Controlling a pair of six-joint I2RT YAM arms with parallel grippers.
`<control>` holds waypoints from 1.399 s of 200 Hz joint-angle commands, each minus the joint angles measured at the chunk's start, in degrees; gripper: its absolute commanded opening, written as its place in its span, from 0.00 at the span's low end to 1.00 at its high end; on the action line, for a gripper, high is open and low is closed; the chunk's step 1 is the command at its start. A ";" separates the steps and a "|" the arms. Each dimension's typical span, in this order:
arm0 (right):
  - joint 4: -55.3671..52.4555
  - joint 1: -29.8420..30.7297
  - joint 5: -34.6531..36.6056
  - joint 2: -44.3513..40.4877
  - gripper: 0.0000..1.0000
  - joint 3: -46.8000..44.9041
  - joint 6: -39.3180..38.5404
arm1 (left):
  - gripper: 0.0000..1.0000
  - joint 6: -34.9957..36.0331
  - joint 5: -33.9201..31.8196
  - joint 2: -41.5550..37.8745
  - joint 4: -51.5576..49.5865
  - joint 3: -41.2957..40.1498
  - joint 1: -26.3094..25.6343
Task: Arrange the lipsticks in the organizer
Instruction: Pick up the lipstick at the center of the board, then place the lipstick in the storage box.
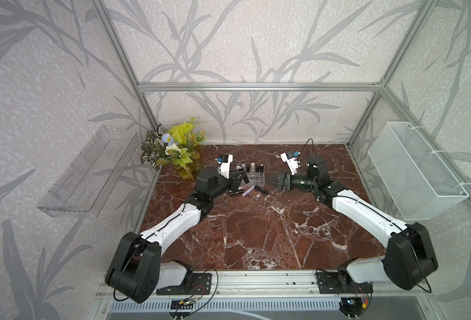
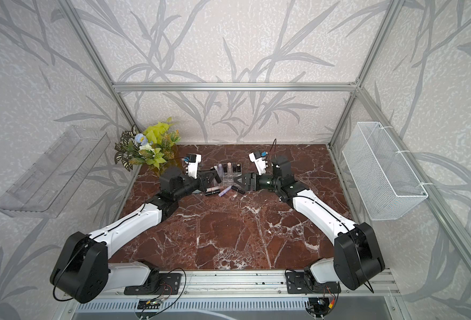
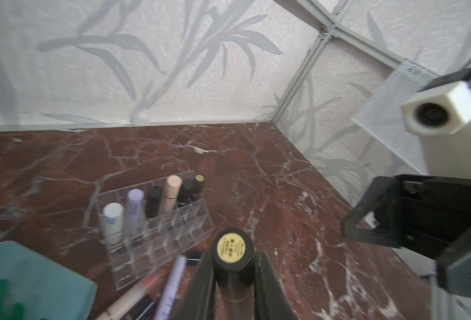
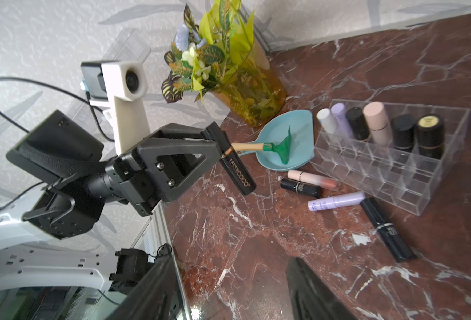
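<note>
Red marble desk (image 1: 256, 235), clear organizer (image 4: 395, 171) sitting far centre.
Left end effector (image 3: 233, 266) is gripping a black lipstick (image 4: 238, 174) just left of the organizer; right end effector (image 1: 275, 182) is hanging open on its right.

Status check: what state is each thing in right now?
Left end effector: shut on a black lipstick.
Right end effector: open, empty.
Organizer: six lipsticks upright in one row, other cells empty.
Four loose lipsticks: lying flat on the table beside the organizer.
Rake: lying in the dish.
</note>
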 commanded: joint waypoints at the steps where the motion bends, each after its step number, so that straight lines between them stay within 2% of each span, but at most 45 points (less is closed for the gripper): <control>1: 6.21 -0.80 1.12 -1.19 0.68 -1.37 3.06 | 0.07 6.52 -14.63 1.46 3.70 -1.17 -1.33; 42: 8.58 -0.89 0.28 -0.34 0.68 -2.08 4.54 | 0.06 9.37 -24.57 8.41 12.07 -1.71 -3.23; 81: 10.02 -0.88 -0.18 0.41 0.68 -2.68 5.11 | 0.03 11.11 -29.17 17.92 15.53 2.34 -3.07; 139: 11.93 -1.37 -0.58 0.88 0.68 -3.71 5.40 | 0.03 10.92 -29.05 25.81 13.08 8.24 -3.06; 211: 12.96 -1.69 -1.42 1.72 0.68 -3.94 6.04 | 0.03 10.11 -29.68 30.26 13.46 11.49 -2.47; 280: 16.15 -1.82 -2.71 2.52 0.68 -4.36 8.53 | 0.04 8.86 -27.34 32.70 11.92 13.44 -1.43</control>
